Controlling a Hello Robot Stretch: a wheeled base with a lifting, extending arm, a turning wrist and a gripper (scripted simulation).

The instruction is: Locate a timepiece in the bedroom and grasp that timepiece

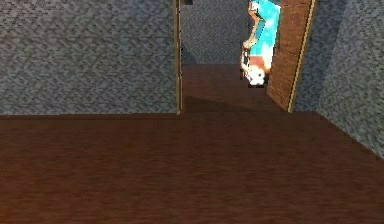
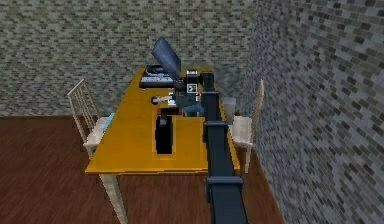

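Observation:
A long orange-topped table point(image 2: 130, 140) stands against the grey patterned wall in the arm side view. The dark arm point(image 2: 215, 140) reaches over its right part from the bottom edge. My gripper point(image 2: 167, 100) sits left of the two white squares, low above the tabletop among small dark things. I cannot tell whether it holds anything. A small dark boxy thing point(image 2: 163, 135) stands on the table just nearer than the gripper; its shape is too small to name. A dark open laptop point(image 2: 165, 55) stands at the table's far end, with a flat dark thing point(image 2: 155, 79) in front of it.
A pale wooden chair point(image 2: 85, 112) stands at the table's left side, another chair point(image 2: 250, 120) at its right by the wall. In the forward view, dark wood floor point(image 1: 190, 170) leads to a doorway point(image 1: 215, 60). Its open wooden door point(image 1: 297, 50) carries a hanging turquoise-and-white thing point(image 1: 262, 40).

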